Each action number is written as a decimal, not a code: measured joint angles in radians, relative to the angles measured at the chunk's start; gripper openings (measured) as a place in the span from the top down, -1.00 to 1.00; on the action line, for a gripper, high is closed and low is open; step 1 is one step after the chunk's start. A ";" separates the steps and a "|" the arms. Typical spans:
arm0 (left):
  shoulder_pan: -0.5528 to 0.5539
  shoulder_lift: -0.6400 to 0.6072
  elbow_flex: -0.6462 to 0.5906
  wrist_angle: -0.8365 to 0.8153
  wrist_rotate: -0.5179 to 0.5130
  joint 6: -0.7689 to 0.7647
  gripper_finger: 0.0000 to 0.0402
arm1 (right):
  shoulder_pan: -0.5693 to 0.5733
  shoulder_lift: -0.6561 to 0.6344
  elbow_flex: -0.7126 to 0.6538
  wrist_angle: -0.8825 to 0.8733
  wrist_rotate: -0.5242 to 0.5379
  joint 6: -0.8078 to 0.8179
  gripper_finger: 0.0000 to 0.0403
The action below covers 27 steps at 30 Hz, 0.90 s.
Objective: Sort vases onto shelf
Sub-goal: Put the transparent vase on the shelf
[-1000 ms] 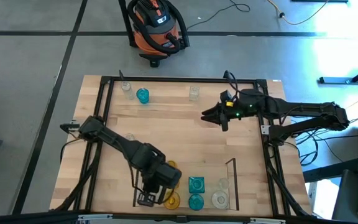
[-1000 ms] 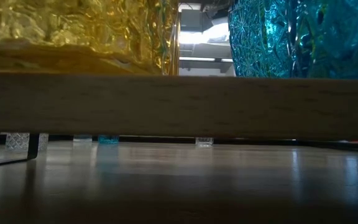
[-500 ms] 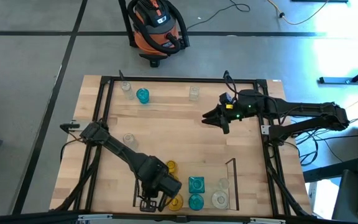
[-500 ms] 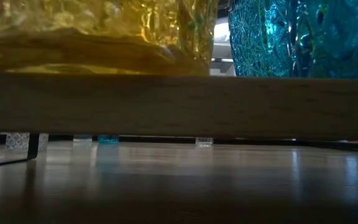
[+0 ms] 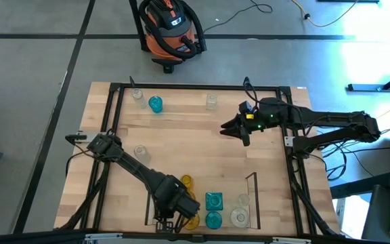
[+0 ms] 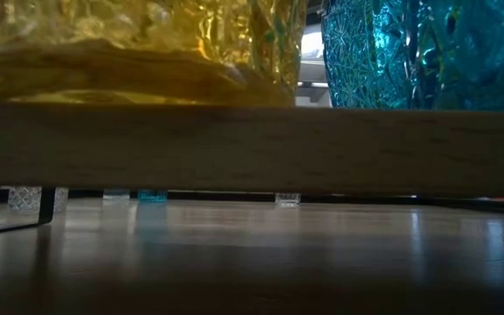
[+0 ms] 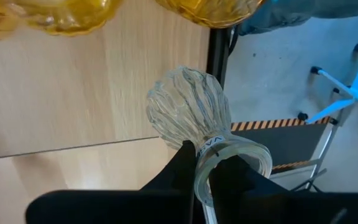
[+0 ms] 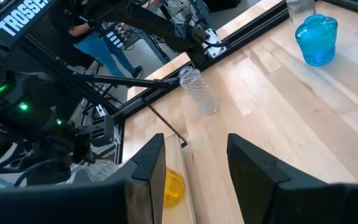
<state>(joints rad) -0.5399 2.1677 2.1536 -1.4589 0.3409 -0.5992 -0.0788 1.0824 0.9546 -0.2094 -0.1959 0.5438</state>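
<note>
My left gripper is at the near edge, over the left end of the shelf, and is shut on a clear ribbed vase. The shelf holds three yellow vases, two teal vases and two clear vases, all standing on their bases. Clear vases and a teal vase stand loose on the table. My right gripper hangs open above the far right part of the table, holding nothing. My left gripper pinches the wall of the clear vase's mouth rim, one finger inside the mouth and one outside. The fingers come steeply from above. The vase's round body points away below them, over the shelf board; whether it touches the board I cannot tell.
A black frame runs round the tabletop. The shelf's dark rail stands close to my left gripper. In the low view the shelf's wooden edge fills the front, with a yellow vase and a teal vase on it.
My left gripper has moved down and toward the table's near edge with the clear vase, rolling at the wrist. In the low view the yellow vase's outline has come closer to the teal vase.
</note>
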 joint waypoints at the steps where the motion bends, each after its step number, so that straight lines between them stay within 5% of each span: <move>1: 0.000 0.003 0.000 0.004 0.003 0.000 0.87 | 0.000 0.000 0.000 -0.003 -0.002 0.000 0.33; 27: -0.016 0.020 -0.005 0.037 -0.010 -0.023 0.77 | 0.000 0.000 0.000 -0.010 -0.034 0.001 0.33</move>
<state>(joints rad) -0.5555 2.1876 2.1487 -1.4223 0.3312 -0.6224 -0.0788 1.0824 0.9546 -0.2199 -0.2298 0.5446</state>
